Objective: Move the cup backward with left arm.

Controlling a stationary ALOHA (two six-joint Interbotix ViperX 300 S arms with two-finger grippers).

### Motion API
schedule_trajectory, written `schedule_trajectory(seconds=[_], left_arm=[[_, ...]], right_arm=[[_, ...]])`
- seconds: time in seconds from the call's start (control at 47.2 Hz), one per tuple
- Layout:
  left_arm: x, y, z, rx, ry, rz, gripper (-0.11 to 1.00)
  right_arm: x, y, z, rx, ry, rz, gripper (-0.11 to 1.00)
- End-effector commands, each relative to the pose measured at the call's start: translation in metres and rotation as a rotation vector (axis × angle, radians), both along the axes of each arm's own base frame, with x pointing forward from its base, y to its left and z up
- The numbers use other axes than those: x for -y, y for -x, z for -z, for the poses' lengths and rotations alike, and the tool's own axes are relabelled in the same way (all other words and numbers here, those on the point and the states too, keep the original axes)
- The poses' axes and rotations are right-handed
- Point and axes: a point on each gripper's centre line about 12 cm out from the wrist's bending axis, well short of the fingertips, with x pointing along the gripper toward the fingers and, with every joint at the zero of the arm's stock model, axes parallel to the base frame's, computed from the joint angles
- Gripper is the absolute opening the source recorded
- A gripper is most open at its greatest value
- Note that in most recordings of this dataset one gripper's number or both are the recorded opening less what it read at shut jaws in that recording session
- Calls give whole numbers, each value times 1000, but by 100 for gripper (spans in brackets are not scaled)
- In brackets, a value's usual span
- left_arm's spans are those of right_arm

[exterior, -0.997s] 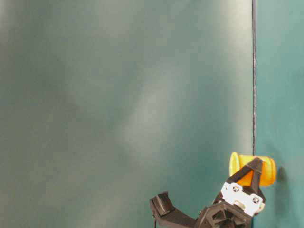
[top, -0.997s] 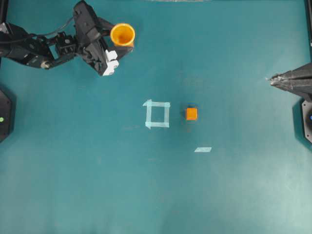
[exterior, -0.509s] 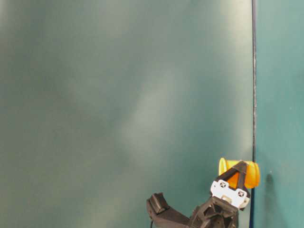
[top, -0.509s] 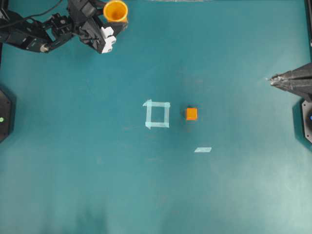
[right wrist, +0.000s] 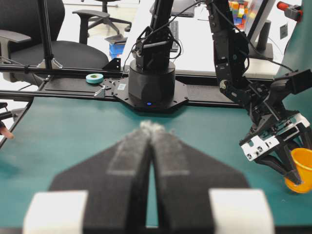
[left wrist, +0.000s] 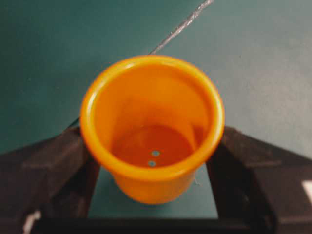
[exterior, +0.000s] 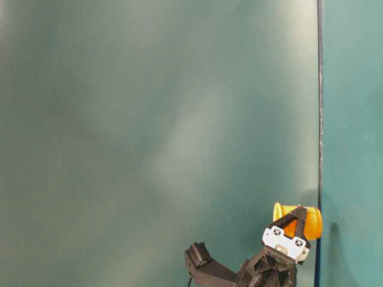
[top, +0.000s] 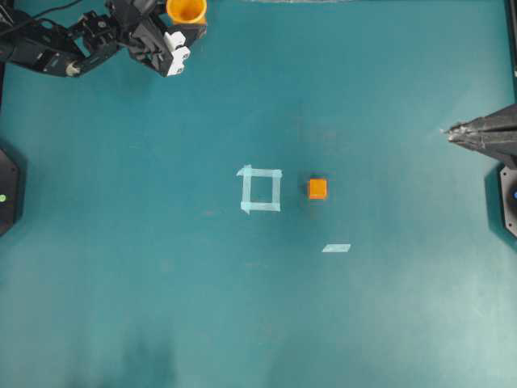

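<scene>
Over at eleven o'clock the left gripper (top: 184, 18) clamps the upright cup (top: 186, 10) between its fingers, while the right gripper (top: 447, 132) sits pinched closed at three.

A flat teal green table mat (top: 161, 307) fills the overhead view. Near its middle is a square outline made of pale blue tape (top: 261, 189). A small orange cube (top: 317, 189) sits just beside the tape square, not touching it. A short loose strip of pale blue tape (top: 336, 248) lies near the cube, apart from both.
</scene>
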Motion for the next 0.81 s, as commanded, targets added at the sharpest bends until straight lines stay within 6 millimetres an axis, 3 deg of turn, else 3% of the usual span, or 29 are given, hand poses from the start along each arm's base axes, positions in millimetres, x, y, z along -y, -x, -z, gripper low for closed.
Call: schedule_trajectory(seconds=[0.0,0.785], left_arm=[[-6,-3,-11,28,-24,-5,63],[-9,1,-11,28,-36,-15,63]], right_arm=[[0,-1,-14,34,3,2,0],[0,-1,-14,32,3,2,0]])
